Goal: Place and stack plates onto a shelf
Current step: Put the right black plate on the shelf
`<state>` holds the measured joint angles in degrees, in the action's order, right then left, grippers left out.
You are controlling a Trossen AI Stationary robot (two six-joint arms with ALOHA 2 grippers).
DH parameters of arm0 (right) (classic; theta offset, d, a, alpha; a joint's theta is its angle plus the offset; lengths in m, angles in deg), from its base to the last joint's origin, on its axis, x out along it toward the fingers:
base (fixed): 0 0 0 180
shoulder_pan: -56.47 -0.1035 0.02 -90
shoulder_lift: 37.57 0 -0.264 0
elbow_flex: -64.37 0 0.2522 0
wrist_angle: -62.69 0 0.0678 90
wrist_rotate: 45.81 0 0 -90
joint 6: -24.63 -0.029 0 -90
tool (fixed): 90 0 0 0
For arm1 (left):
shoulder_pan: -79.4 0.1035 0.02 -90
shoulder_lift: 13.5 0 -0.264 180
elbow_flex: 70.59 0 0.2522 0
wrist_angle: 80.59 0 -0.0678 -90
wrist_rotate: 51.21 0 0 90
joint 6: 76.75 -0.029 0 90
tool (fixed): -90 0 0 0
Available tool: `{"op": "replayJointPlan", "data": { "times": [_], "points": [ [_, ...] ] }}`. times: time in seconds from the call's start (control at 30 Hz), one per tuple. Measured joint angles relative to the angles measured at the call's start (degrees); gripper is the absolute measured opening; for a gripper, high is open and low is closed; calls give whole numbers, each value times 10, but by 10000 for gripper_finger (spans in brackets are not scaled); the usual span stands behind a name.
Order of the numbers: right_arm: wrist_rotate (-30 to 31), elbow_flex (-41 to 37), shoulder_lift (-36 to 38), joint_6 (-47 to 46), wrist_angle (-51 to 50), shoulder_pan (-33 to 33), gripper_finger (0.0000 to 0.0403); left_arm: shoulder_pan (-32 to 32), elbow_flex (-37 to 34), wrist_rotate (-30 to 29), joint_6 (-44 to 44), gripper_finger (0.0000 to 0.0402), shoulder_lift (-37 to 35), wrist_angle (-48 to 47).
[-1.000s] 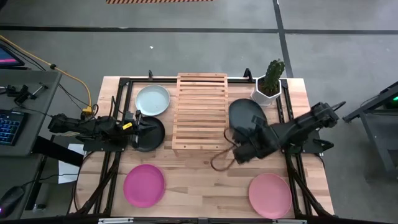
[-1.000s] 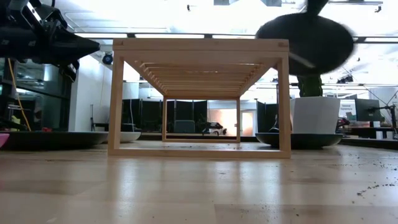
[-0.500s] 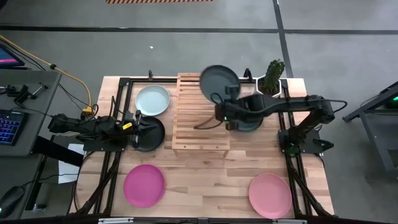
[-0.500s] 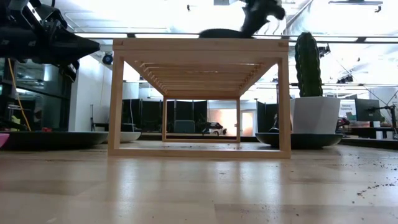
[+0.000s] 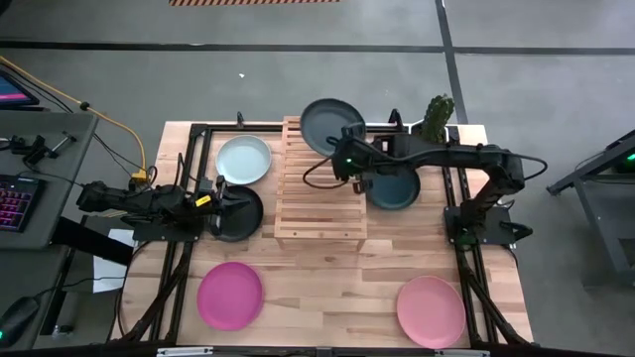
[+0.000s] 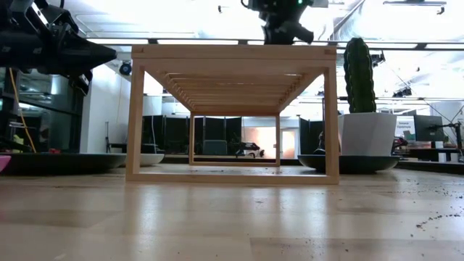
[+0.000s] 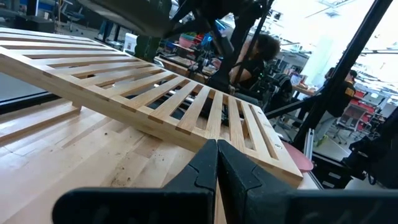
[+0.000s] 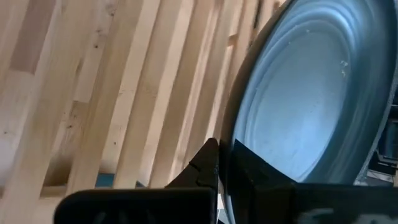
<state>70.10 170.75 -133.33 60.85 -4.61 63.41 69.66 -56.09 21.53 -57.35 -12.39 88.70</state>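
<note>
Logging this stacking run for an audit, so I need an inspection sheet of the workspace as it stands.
Surface: wooden table, specks on it in the low view.
Job's things: dark teal-grey plate gripped over the shelf; another dark plate beside the shelf; mint plate, black plate, magenta plate, salmon plate on the table.
Clutter: cactus pot.
Grippers: right gripper shut on the plate's rim; left gripper shut, empty, over the black plate.
Cables: yellow cable off-table.
Surroundings: keyboard on a side desk.

A dark teal-grey plate (image 5: 326,125) sat over the slatted wooden shelf's (image 5: 319,198) far end; mint (image 5: 244,159), black (image 5: 240,212), magenta (image 5: 230,295) and salmon (image 5: 431,309) plates lay around.
</note>
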Motion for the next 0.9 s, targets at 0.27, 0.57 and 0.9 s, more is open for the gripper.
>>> {"op": "replayJointPlan", "data": {
  "times": [0.27,0.57,0.9],
  "points": [
    [-14,0,-46,33,6,0,0,0,0,0,0,0,0,0],
    [-14,0,-68,63,34,2,0,0,0,0,0,0,0,0],
    [-26,0,-68,58,38,2,0,0,0,0,0,0,0,0]
  ]
}}
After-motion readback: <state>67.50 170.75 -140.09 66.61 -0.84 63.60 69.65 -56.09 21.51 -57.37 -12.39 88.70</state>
